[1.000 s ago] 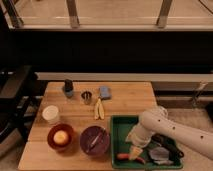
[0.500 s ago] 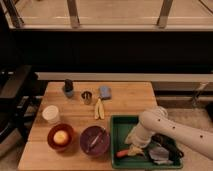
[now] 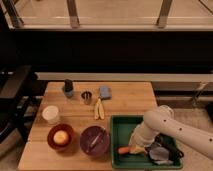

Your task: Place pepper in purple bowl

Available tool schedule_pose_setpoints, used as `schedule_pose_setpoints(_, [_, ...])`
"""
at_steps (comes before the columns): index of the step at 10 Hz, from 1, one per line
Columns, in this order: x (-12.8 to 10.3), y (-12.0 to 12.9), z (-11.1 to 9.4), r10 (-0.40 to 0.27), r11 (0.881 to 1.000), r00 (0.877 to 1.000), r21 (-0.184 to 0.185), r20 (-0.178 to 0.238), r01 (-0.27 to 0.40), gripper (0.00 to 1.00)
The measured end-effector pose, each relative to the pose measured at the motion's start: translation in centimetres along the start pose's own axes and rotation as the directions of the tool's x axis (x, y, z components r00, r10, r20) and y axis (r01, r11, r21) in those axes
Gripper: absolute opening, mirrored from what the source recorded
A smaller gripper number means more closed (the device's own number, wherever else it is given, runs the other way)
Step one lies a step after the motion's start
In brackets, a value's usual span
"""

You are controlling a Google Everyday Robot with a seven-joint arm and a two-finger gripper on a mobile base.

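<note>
The pepper, slim and orange-red, is held low in the green tray, near its left front. My gripper is at the end of the white arm, reaching down into the tray and closed on the pepper's right end. The purple bowl stands on the wooden table just left of the tray, with a pale utensil lying in it.
A red-orange bowl with a yellow ball is left of the purple bowl. A white cup, a pale yellow banana-like pair, a small metal cup, a blue object and a dark object stand on the table. Crumpled items lie in the tray's right part.
The arm has risen slightly, and the gripper has closed on the pepper. The pepper has been lifted slightly.
</note>
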Motion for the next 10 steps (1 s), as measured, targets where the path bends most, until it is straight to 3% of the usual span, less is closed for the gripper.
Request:
schedule_pose_setpoints(1, [0.0,-0.5,-2.0,-0.002,0.999,1.000,0.035,-0.015,0.003,0.11])
schedule_pose_setpoints(2, [0.0,-1.2,-5.3,-0.005,0.996,0.999,0.085,-0.047,0.009,0.11])
schedule_pose_setpoints(6, [-1.4,-3.1,-12.2,-0.051,0.977,0.994,0.201,-0.099,0.071,0.11])
schedule_pose_setpoints(8, [-4.0,-3.5,-12.8,-0.113,0.968,0.988,0.210,-0.106,0.134,0.11])
schedule_pose_setpoints(10, [-7.4,-3.7,-11.4,-0.184,0.959,0.978,0.199,-0.103,0.201,0.11])
